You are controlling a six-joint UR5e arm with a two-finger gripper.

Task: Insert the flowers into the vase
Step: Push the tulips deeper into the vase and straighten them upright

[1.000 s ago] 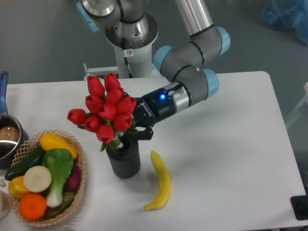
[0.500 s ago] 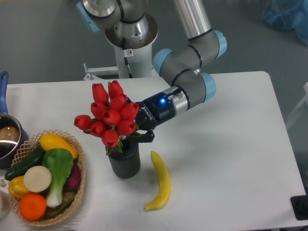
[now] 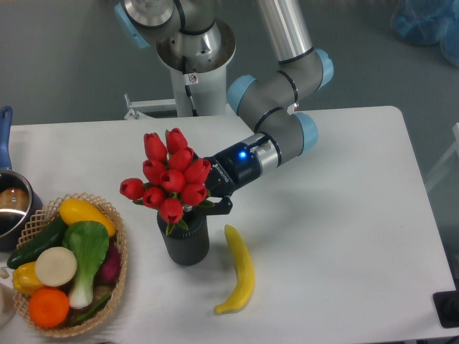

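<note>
Above the vase (image 3: 185, 240), the flowers (image 3: 171, 182) stand near-upright, buds up.

Silver tube links, grey joints capped pale blue, black wrist with a glowing blue light.

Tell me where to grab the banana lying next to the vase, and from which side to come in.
Grip the banana around its thick middle, coming straight down from above with the fingers closing across its width. It lies flat on the table, curved, running lengthwise toward the camera. Both long sides look free; the vase stands to its left, apart from it. The tapered ends would likely slip.
</note>
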